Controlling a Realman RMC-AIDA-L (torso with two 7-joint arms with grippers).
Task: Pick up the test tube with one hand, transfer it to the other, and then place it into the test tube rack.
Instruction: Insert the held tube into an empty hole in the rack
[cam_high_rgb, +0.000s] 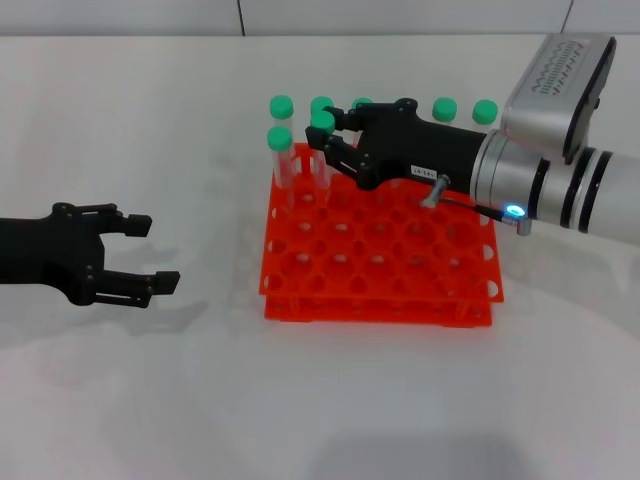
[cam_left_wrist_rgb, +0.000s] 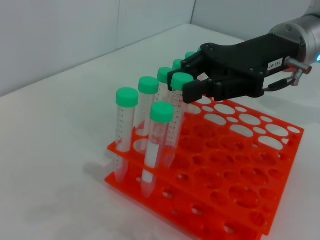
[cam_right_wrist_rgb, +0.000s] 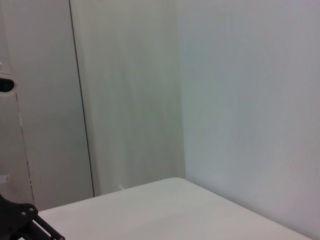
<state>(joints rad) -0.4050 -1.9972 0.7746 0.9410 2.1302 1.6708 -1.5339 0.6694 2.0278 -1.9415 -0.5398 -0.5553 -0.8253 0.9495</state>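
Slim clear green-capped test tube (cam_high_rgb: 321, 150) in grid-holed rack (cam_high_rgb: 380, 260)

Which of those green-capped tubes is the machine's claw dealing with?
Find the orange-red rack on the white table. At its far left end, the right gripper closes around one test tube just under its cap. The neighbouring tubes stand untouched.

A white tabletop (cam_high_rgb: 150, 400) is carrying a single bright orange-red test tube rack (cam_high_rgb: 380, 270), which is sitting directly on its surface right of the middle and toward the far edge, its grid of round holes facing up. The two-tier rack is standing flat, its sides running roughly parallel to the tabletop's edges. Green-capped tubes (cam_left_wrist_rgb: 126, 132) are standing upright in holes along the rack's far and left sides. The tabletop's far edge is meeting a pale wall.
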